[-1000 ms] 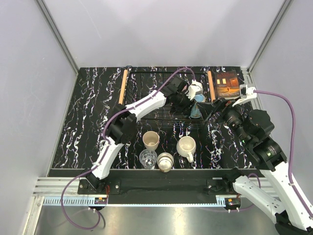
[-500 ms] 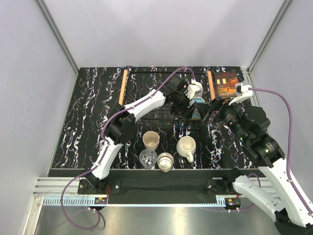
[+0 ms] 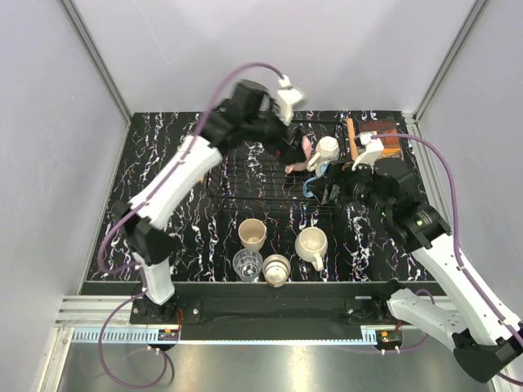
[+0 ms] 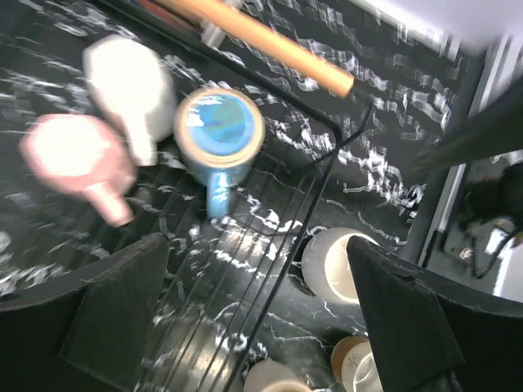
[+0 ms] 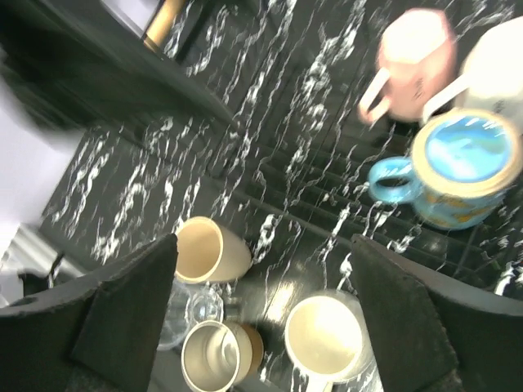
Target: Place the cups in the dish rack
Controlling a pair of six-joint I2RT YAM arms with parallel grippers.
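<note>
The black wire dish rack holds three inverted mugs at its right end: a pink mug, a white mug and a blue mug. They show in the left wrist view as the pink mug, white mug and blue mug. My left gripper hangs open and empty above them. My right gripper is open and empty over the rack's near right corner. On the table in front stand a cream cup, a cream mug, a glass tumbler and a metal-lined cup.
The rack's right wooden handle lies beside an orange-brown book at the back right. The enclosure walls stand close on three sides. The right wrist view shows the cream cup, the tumbler and the cream mug below the fingers.
My left arm has risen and drawn back from the mugs in the rack, leaving them there. My right arm has swung left, over the rack's near right corner.
</note>
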